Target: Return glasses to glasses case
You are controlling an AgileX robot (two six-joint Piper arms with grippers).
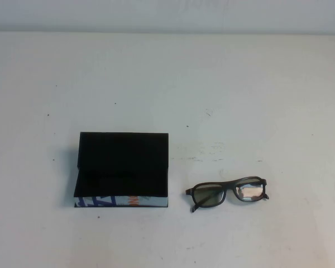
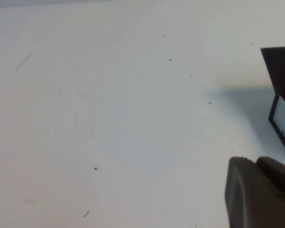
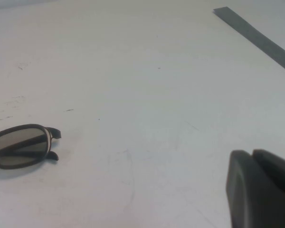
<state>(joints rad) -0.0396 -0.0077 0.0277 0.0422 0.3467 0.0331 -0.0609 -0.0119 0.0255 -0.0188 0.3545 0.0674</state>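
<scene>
White table: glasses apart from right tool.

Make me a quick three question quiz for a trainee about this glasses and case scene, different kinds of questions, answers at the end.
1. True or false: the glasses already lie inside the glasses case.
2. Multiple choice: seen from the high view, the glasses lie A) on the case's lid, B) on the table to the robot's right of the case, C) in the right pincer.
3. Fill in: the case's lid stands ____.

Key:
1. False; they rest on the table, apart from the case.
2. B. The right pincer is shut and holds nothing; the left pincer hangs near the case, also holding nothing.
3. Open.
</scene>
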